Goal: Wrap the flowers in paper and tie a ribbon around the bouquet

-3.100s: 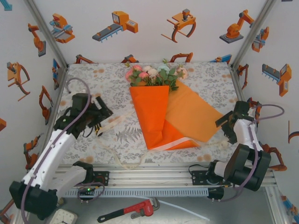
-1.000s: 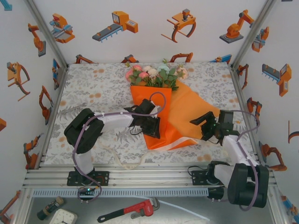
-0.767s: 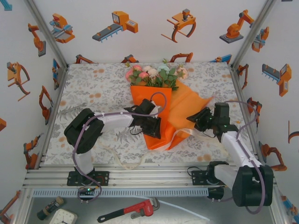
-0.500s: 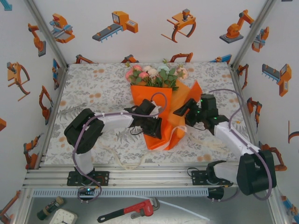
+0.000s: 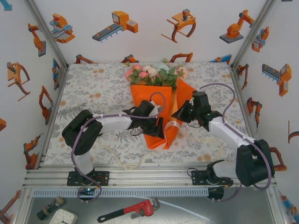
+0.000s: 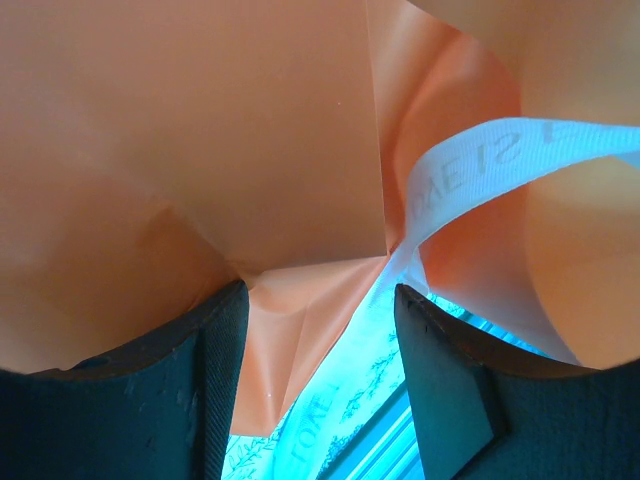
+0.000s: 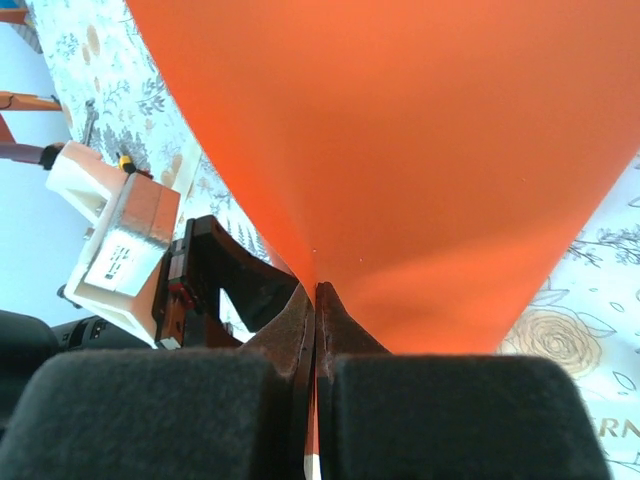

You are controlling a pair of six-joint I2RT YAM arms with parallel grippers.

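Note:
The flowers (image 5: 154, 74) lie at the back middle of the table, their stems hidden inside the orange paper (image 5: 148, 99), which is folded into a cone. My right gripper (image 5: 180, 115) is shut on the paper's right flap (image 7: 400, 150) and holds it up on edge beside the cone; its jaws (image 7: 316, 292) pinch the sheet's edge. My left gripper (image 5: 159, 129) rests low on the cone and is open, with a paper fold (image 6: 300, 310) between its fingers (image 6: 215, 345). The cream ribbon (image 6: 500, 160) runs under the paper, crosses the flap (image 5: 174, 125), and trails off to the left (image 5: 122, 164).
The flowered tablecloth (image 5: 93, 88) covers the table between white walls with orange stickers. An aluminium rail (image 5: 149, 175) bounds the near edge. A red pipe wrench (image 5: 135, 210) lies below it, off the table.
My right gripper has swung left and back, shut on the paper's right flap and lifted it up against the cone. The left gripper moved onto the cone and its jaws narrowed.

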